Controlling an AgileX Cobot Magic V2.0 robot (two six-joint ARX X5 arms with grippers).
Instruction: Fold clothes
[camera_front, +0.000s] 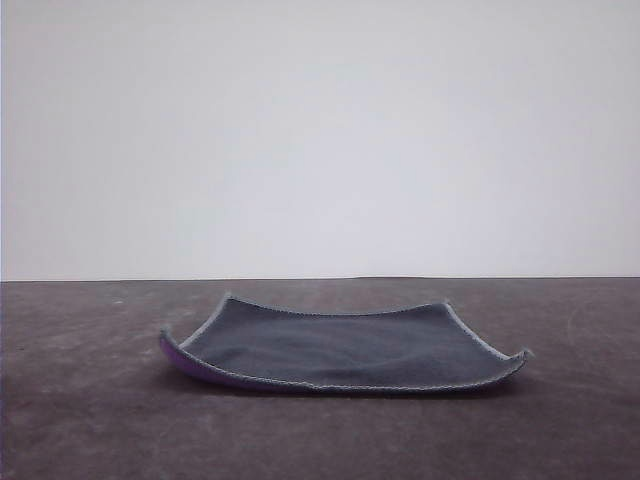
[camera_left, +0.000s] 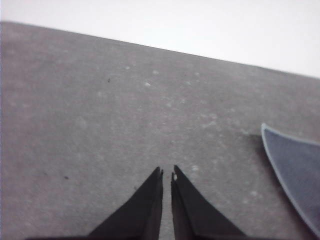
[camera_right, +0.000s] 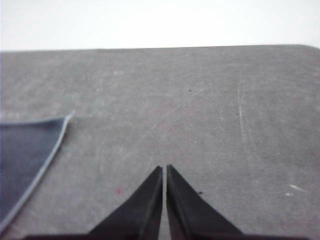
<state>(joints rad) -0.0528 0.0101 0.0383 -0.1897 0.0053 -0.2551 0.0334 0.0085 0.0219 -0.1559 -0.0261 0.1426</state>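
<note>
On the dark grey table (camera_front: 90, 420), low and centre in the front view, lies the cloth (camera_front: 340, 345): one small square, spread flat with its dark grey side up. Light-grey stitching runs round the edge. Corners curl up a little, most at the lower left of the cloth, where a strip of bright purple underside shows (the lower right corner lifts too, less so). Plain pale wall behind, filling the upper half of the frame.

Left wrist view: the left tool (camera_left: 167, 175) sits at bottom centre, two black tapered fingers drawn almost together, only a thin sliver of table showing between the tips. Nothing is held. It is over bare table, speckled with pale flecks. One corner of the cloth (camera_left: 300, 170) comes in at the right edge of the frame, apart from the fingers.

Right wrist view: the right tool (camera_right: 165, 170) likewise at bottom centre, fingers closed to a hairline gap, holding nothing. Bare scuffed table lies ahead of it, with a long pale scratch at the right. The cloth's corner (camera_right: 25, 155) occupies the left edge, grey side up, stitched border plain, not touching the tool.
</note>
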